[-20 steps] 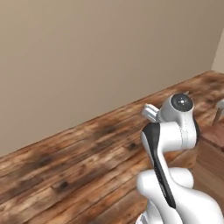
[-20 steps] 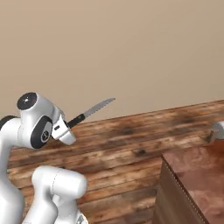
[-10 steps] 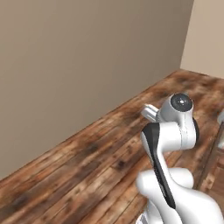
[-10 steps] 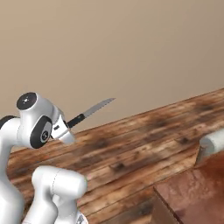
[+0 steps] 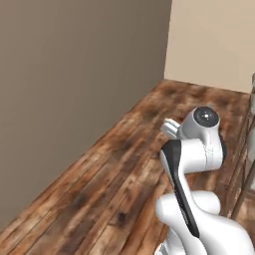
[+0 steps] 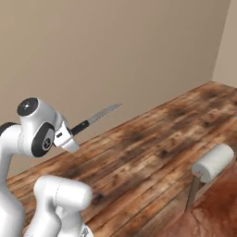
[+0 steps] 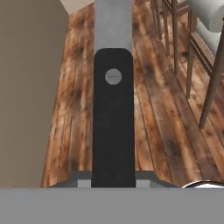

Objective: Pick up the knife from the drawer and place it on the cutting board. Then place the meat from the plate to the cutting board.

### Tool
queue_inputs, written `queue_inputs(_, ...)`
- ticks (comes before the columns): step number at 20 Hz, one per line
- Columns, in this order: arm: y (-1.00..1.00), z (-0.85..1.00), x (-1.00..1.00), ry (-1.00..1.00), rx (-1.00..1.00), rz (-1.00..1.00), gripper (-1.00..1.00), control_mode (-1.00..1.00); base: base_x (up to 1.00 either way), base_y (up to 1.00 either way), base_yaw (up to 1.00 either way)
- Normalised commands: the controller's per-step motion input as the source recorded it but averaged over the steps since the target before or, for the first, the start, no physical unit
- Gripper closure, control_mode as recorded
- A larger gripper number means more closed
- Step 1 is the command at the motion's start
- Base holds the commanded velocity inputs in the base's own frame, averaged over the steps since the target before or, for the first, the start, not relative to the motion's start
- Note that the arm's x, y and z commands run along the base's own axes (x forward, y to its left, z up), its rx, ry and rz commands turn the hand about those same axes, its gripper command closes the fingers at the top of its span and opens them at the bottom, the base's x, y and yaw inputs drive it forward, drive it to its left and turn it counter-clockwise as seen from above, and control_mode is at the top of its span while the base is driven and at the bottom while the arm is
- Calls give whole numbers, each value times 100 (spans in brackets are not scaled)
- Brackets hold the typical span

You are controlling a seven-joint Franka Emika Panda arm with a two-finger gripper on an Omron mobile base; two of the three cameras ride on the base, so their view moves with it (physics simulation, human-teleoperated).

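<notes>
My gripper (image 6: 73, 134) is shut on the dark handle of the knife (image 6: 95, 118) and holds it up in the air above the wooden floor. The thin serrated blade points up and to the right, toward the beige wall. In the hand view the black handle of the knife (image 7: 113, 122), with its round rivet, runs straight up from my gripper (image 7: 113, 179), and the grey blade continues to the top edge. The drawer, cutting board, meat and plate are out of view.
Wooden plank floor (image 5: 114, 179) stretches to the wall (image 6: 92, 51), and a room corner shows in the left base view. A stool with a white cushion (image 6: 214, 162) stands at the right. Beside it lies a reddish surface (image 6: 217, 215). Stool legs (image 7: 210, 87) show in the hand view.
The whole picture has shifted, so the base has turned. The room corner and the stool have come further into view. The arm keeps its pose with the knife still gripped.
</notes>
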Motion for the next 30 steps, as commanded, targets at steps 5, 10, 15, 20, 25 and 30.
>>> queue_inputs(5, 0, 0, 0, 0, 0, 0, 100, 100, 100, 24, -51)
queue_inputs(10, 0, 0, 0, 0, 0, 0, 100, 100, 100, 56, -57)
queue_inputs(15, 0, 0, 0, 0, 0, 0, 100, 100, 100, 36, -57)
queue_inputs(20, 0, 0, 0, 0, 0, 0, 100, 100, 100, 22, -57)
queue_inputs(25, 0, 0, 0, 0, 0, 0, 100, 100, 100, 7, -57)
queue_inputs(30, 0, 0, 0, 0, 0, 0, 100, 100, 99, 61, -63)
